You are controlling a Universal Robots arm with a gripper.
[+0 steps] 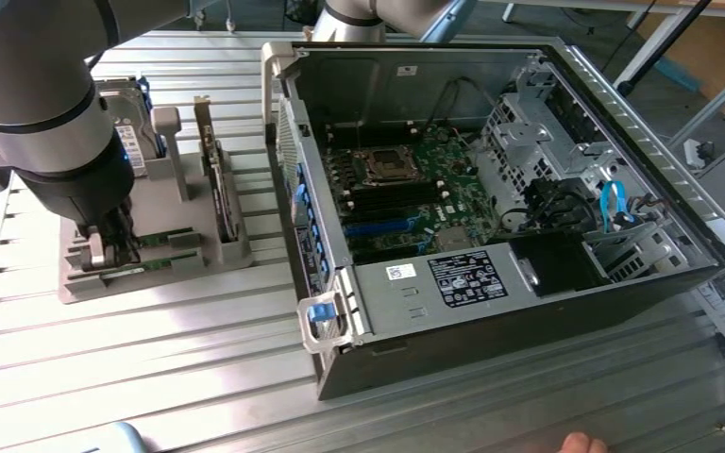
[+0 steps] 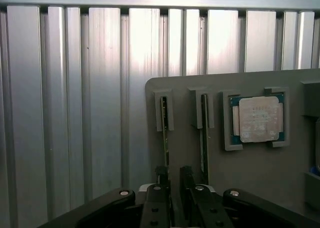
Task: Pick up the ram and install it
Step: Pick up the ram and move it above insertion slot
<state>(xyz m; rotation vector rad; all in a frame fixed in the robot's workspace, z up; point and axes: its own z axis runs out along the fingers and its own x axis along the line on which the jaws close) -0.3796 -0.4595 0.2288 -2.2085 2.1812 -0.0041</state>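
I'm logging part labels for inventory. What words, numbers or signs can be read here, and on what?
Nothing reads clearly.
Small white sticker, computer case's inner wall: too small.
Black label, case's near edge: print blurred.
White tag beside it: blurred.
Square chip on grey holder: markings too faint.

The ram [image 2: 164,130] stands upright on its long edge, slotted into a grey holder [image 2: 260,173] that sits on the ribbed metal desk [image 2: 100,113]. Seen edge-on it is a long, straight, very thin sliver of dark green board. One end sits in a raised bracket of the holder, and the other runs up to the spread tips of the claw [image 2: 173,175]. I cannot tell whether they touch
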